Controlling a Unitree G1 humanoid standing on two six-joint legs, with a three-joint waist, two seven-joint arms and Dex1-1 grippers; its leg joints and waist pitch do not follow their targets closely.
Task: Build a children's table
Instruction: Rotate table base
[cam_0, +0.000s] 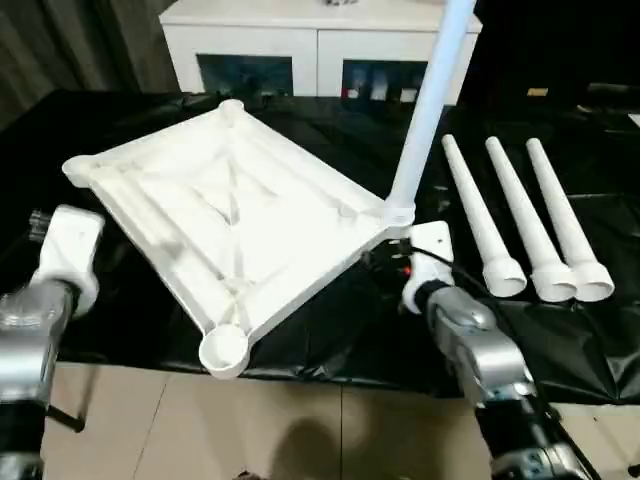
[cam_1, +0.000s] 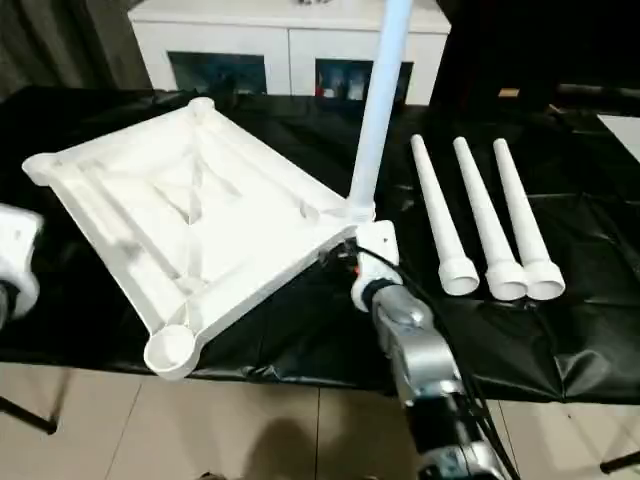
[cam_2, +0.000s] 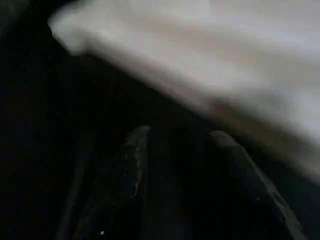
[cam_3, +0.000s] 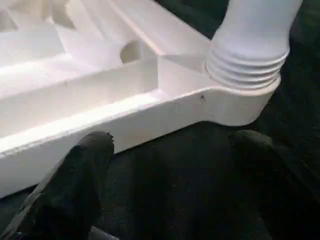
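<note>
Here the white ribbed plastic rectangular tabletop (cam_0: 230, 230) at centre frame carries one upright white tube leg (cam_0: 425, 110) with threads exposed, which may topple, while the open right gripper (cam_3: 170, 165) waits beneath that corner and the left gripper (cam_2: 180, 175), also open, sits empty.

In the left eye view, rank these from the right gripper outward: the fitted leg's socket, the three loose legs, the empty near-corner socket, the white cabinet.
1. Fitted leg's socket: just beyond the right gripper, at the tabletop's right corner.
2. Three loose legs: lying to its right on the black cover.
3. Empty near-corner socket: to its left, at the table edge.
4. White cabinet: at the far back.

upright leg (cam_0: 430, 100) top cut off
</note>
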